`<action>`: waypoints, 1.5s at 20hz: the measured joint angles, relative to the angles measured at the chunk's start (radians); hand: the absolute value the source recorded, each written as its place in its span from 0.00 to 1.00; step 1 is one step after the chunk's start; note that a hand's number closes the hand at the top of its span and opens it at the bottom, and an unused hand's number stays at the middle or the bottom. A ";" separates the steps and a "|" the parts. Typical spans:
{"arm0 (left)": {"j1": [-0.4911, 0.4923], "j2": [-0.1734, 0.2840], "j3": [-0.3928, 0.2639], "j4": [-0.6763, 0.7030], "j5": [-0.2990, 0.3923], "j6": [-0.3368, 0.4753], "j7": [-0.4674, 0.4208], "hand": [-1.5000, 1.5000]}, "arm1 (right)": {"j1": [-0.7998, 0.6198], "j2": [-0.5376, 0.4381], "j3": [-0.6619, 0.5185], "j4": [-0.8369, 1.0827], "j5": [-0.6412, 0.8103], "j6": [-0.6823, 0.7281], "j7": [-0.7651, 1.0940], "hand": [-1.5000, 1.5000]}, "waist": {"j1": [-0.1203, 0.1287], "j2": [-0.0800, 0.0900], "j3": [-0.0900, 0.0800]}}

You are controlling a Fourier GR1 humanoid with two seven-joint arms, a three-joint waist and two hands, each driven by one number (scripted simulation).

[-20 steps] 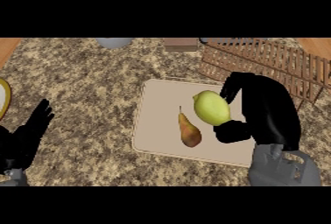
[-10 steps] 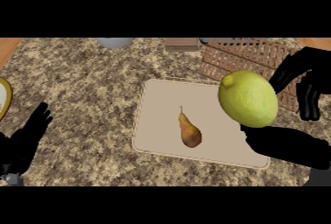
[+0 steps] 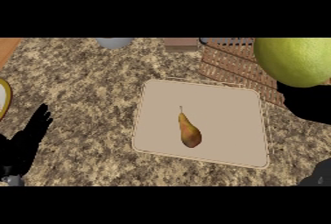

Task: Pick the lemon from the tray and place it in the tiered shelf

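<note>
One view only, from the robot's head, looking steeply down on the counter (image 3: 84, 87). The tray (image 3: 226, 109) sits near the centre of the field, the shelf (image 3: 233, 65) at the upper right. The lemon (image 3: 294, 59) fills the upper right corner, large because it is close to the lens. The left hand (image 3: 22, 144) enters at the lower left edge. No second view for comparison.

a tray (image 3: 226, 105) lies mid-desk (image 3: 84, 87) with a pear (image 3: 189, 132) on it. behind its right corner stands the tiered shelf (image 3: 236, 61). the lemon (image 3: 296, 60) sits high at right, above the right hand (image 3: 313, 105). the left hand (image 3: 22, 142) rests at the left edge.
</note>
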 measured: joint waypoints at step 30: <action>-0.038 -0.021 0.010 0.014 -0.024 0.001 0.011 0.50 | -0.144 -0.288 -0.208 0.679 0.115 -0.149 -0.248 1.00 | 0.016 0.010 0.002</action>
